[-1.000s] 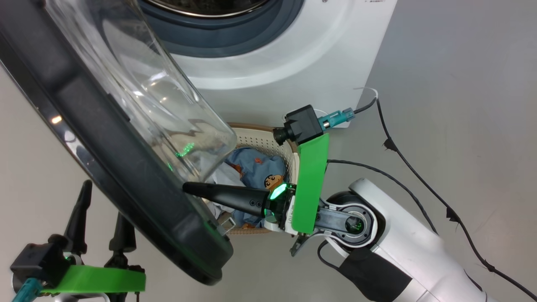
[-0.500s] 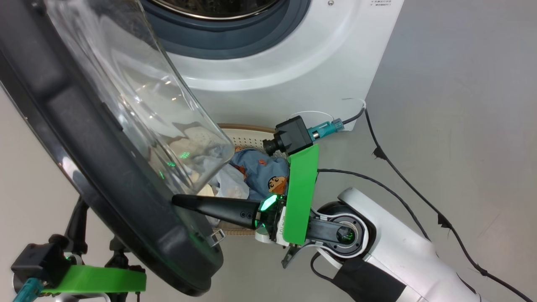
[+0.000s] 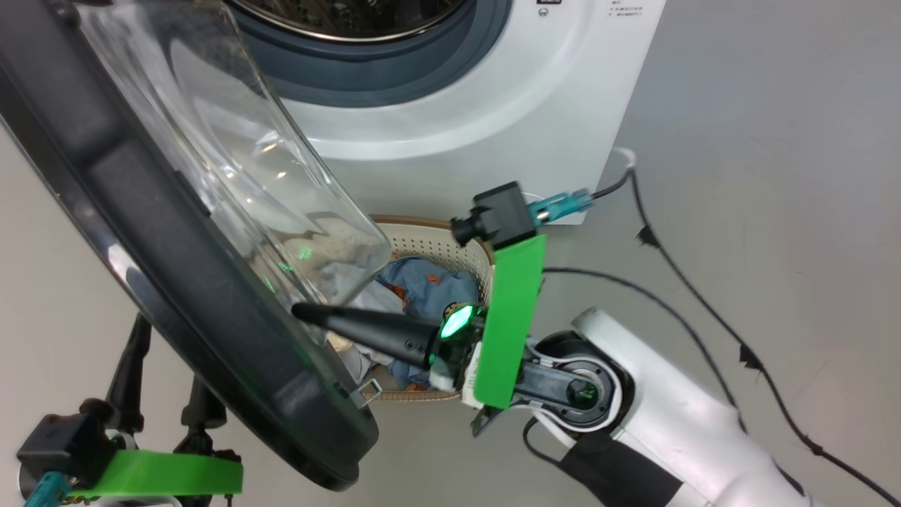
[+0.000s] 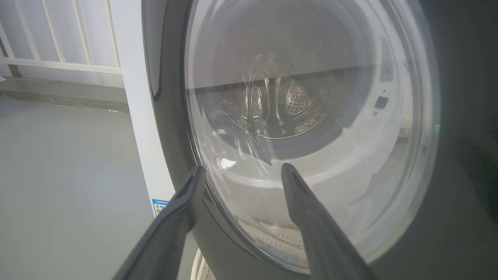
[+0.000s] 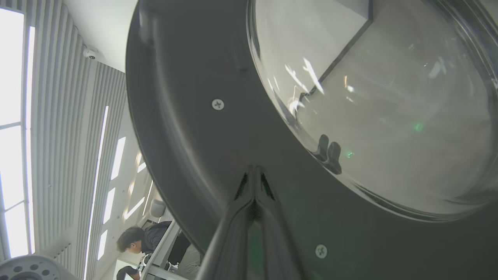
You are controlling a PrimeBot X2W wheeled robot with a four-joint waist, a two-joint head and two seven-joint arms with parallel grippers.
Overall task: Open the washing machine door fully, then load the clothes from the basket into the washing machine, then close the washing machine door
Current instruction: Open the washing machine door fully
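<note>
one of three steps is underway: the right gripper [image 3: 299, 312], fingers together, touches the inner rim of the half-open washing machine door [image 3: 141, 232], while the clothes [image 3: 422, 285] lie unloaded in the basket [image 3: 450, 245] below.

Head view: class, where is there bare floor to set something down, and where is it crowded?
Free: grey floor right of the washing machine, crossed by a black cable; pale floor left of the door, above the left gripper. Crowded: the basket, hemmed by machine, door and the shut right gripper.
</note>
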